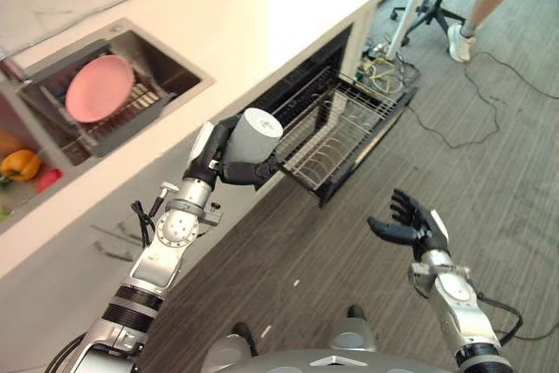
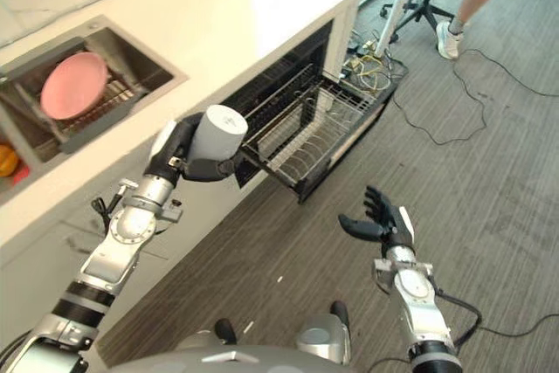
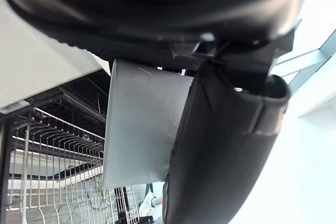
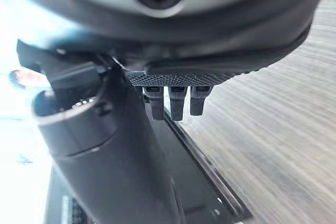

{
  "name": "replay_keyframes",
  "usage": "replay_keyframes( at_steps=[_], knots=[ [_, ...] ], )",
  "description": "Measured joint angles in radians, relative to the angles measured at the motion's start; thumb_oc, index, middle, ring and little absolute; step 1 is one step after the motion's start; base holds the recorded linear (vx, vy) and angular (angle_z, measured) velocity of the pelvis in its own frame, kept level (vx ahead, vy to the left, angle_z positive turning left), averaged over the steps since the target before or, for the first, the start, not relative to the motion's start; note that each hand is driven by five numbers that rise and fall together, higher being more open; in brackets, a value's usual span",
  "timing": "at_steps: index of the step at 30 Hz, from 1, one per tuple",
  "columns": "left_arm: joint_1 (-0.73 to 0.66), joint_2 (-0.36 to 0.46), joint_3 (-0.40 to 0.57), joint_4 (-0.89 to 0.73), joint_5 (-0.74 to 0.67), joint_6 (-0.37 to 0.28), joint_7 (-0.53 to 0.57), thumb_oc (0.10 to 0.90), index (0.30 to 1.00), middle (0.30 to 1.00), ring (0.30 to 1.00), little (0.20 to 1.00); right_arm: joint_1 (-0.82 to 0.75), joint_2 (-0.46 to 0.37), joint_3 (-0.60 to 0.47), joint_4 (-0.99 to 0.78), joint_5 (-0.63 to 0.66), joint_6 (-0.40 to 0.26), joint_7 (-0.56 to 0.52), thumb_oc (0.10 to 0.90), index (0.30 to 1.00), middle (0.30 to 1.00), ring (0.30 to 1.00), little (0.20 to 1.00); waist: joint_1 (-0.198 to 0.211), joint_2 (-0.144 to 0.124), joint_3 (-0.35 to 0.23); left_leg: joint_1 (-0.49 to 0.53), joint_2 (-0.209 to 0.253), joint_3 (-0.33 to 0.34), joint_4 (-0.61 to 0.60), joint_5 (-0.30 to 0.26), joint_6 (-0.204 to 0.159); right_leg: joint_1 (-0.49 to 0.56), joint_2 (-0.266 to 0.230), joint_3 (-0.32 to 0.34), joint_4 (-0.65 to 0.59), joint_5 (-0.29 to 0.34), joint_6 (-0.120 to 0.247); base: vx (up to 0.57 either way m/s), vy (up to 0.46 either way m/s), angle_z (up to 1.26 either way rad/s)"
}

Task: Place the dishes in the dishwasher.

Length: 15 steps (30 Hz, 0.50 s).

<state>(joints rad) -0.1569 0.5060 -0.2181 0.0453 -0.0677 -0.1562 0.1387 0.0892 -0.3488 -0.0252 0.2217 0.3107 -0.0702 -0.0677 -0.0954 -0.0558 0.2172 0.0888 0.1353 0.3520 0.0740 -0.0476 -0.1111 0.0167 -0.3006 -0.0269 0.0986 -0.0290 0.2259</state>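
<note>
My left robot hand (image 1: pixel 225 159) is wrapped around a white cup (image 1: pixel 253 135), thumb and fingers curled on its sides, and holds it tilted in the air just beside the near corner of the dishwasher rack (image 1: pixel 336 133), which is pulled out below the counter (image 1: pixel 262 15). Behind that robot hand, a pink plate (image 1: pixel 99 87) leans in the sink (image 1: pixel 166 72). My right robot hand (image 1: pixel 410 224) hangs over the floor (image 1: pixel 489 155) with fingers loosely spread, holding nothing, well apart from the rack.
</note>
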Motion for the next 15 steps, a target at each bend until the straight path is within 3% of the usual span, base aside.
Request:
replay_keyframes(
  at_steps=[1,2,3,4,5,6,7,8,9,10,11,12,14,15],
  knots=[
    [0.005,-0.006,0.003,0.001,0.0,-0.006,0.008,0.4,0.3,0.3,0.3,0.3,-0.01,-0.012,0.0,-0.02,0.0,-0.011,0.002,0.8,0.9,0.9,0.9,0.9,0.004,0.005,0.0,0.001,0.02,-0.008,0.002,0.004,-0.001,0.002,0.018,0.002,-0.014,-0.008,-0.013,0.09,-0.438,-0.4],
    [0.019,-0.041,0.016,0.012,0.001,-0.011,0.007,0.4,0.3,0.3,0.3,0.3,-0.022,-0.038,0.006,-0.057,0.003,-0.004,0.006,0.8,0.9,0.9,0.9,0.9,-0.014,0.031,-0.005,-0.002,0.06,-0.019,-0.001,0.033,-0.039,0.005,0.064,-0.008,-0.011,-0.011,-0.028,0.07,-0.421,-0.22],
    [0.026,-0.077,0.017,0.018,0.0,-0.012,0.011,0.4,0.3,0.3,0.3,0.3,0.0,-0.073,0.009,-0.135,0.004,0.005,0.003,0.8,0.9,0.9,0.9,0.9,-0.019,0.041,-0.009,0.004,0.091,-0.014,-0.002,0.039,-0.043,0.004,0.092,-0.011,-0.007,-0.015,-0.051,0.04,-0.363,-0.06],
    [0.027,-0.09,0.005,0.023,0.0,-0.015,0.013,0.4,0.3,0.3,0.3,0.3,0.0,-0.091,-0.004,-0.191,0.006,-0.028,0.023,0.8,0.9,0.9,0.9,0.9,-0.018,0.04,-0.009,-0.007,0.122,-0.027,0.017,0.064,-0.036,0.013,0.131,-0.02,-0.004,-0.025,-0.072,-0.01,-0.495,0.31],
    [-0.004,-0.132,-0.011,0.073,-0.001,-0.02,0.019,0.4,0.3,0.3,0.3,0.3,0.005,-0.089,-0.029,-0.287,0.025,-0.034,0.024,0.8,0.9,0.9,0.9,0.9,-0.021,0.016,-0.007,-0.103,0.165,-0.083,0.183,0.097,-0.02,0.017,0.152,-0.061,0.025,-0.05,-0.118,-0.04,-0.237,0.35],
    [-0.004,-0.132,-0.011,0.073,-0.001,-0.02,0.019,0.4,0.3,0.3,0.3,0.3,0.005,-0.089,-0.029,-0.287,0.025,-0.034,0.024,0.8,0.9,0.9,0.9,0.9,-0.021,0.016,-0.007,-0.103,0.165,-0.083,0.183,0.097,-0.02,0.017,0.152,-0.061,0.025,-0.05,-0.118,0.04,-0.166,0.51],
    [0.007,-0.138,-0.022,0.081,-0.001,-0.02,0.029,0.4,0.3,0.3,0.3,0.3,-0.031,-0.082,-0.006,-0.368,0.071,-0.075,0.043,0.8,0.9,0.9,0.9,0.9,-0.004,-0.013,-0.009,-0.171,0.136,-0.259,0.248,0.156,-0.029,0.05,0.146,-0.083,-0.007,-0.041,-0.15,0.09,-0.032,0.13],
    [0.007,-0.138,-0.022,0.081,-0.001,-0.02,0.029,0.4,0.3,0.3,0.3,0.3,-0.031,-0.082,-0.006,-0.368,0.071,-0.075,0.043,0.8,0.9,0.9,0.9,0.9,-0.004,-0.013,-0.009,-0.171,0.136,-0.259,0.248,0.156,-0.029,0.05,0.146,-0.083,-0.007,-0.041,-0.15,0.13,-0.031,0.32],
    [0.006,-0.138,-0.025,0.078,-0.001,-0.02,0.03,0.4,0.3,0.3,0.3,0.3,-0.047,-0.079,0.008,-0.411,0.093,-0.097,0.051,0.8,0.9,0.9,0.9,0.9,0.001,-0.013,-0.01,-0.183,0.089,-0.32,0.196,0.108,-0.066,0.071,0.139,-0.101,-0.043,-0.026,-0.159,0.07,0.02,0.35],
    [0.006,-0.137,-0.027,0.076,-0.001,-0.021,0.033,0.4,0.3,0.3,0.3,0.3,-0.067,-0.068,0.026,-0.428,0.131,-0.122,0.065,0.8,0.9,0.9,0.9,0.9,0.006,-0.003,-0.016,-0.177,0.069,-0.294,0.083,0.106,-0.062,0.086,0.14,-0.121,-0.071,-0.016,-0.167,0.12,0.03,0.54],
    [0.004,-0.137,-0.039,0.075,-0.001,-0.023,0.042,0.4,0.3,0.3,0.3,0.3,-0.088,-0.053,0.05,-0.426,0.173,-0.131,0.068,0.8,0.9,0.9,0.9,0.9,0.004,0.015,-0.026,-0.165,0.065,-0.223,-0.014,0.126,-0.037,0.1,0.158,-0.14,-0.099,-0.007,-0.172,0.12,0.039,0.3],
    [0.005,-0.137,-0.043,0.075,0.001,-0.028,0.048,0.4,0.3,0.3,0.3,0.3,-0.105,-0.04,0.076,-0.421,0.209,-0.13,0.068,0.8,0.9,0.9,0.9,0.9,0.018,0.039,-0.036,-0.149,0.059,-0.207,-0.085,0.139,-0.02,0.102,0.175,-0.137,-0.107,-0.004,-0.175,0.14,0.049,-0.1],
    [0.008,-0.137,-0.044,0.075,0.002,-0.029,0.059,0.4,0.3,0.3,0.3,0.3,-0.109,-0.03,0.165,-0.418,0.278,-0.129,0.089,0.8,0.9,0.9,0.9,0.9,0.045,0.07,-0.05,-0.089,0.003,-0.275,-0.159,0.153,-0.003,0.114,0.197,-0.11,-0.121,-0.005,-0.173,0.16,0.07,-0.35],
    [0.007,-0.143,-0.052,0.075,0.002,-0.029,0.06,0.4,0.3,0.3,0.3,0.3,-0.095,-0.032,0.188,-0.416,0.289,-0.129,0.1,0.8,0.9,0.9,0.9,0.9,0.033,0.082,-0.057,-0.065,-0.018,-0.283,-0.159,0.168,0.019,0.134,0.206,-0.117,-0.129,-0.011,-0.164,0.12,0.05,-0.06]
  ],
)
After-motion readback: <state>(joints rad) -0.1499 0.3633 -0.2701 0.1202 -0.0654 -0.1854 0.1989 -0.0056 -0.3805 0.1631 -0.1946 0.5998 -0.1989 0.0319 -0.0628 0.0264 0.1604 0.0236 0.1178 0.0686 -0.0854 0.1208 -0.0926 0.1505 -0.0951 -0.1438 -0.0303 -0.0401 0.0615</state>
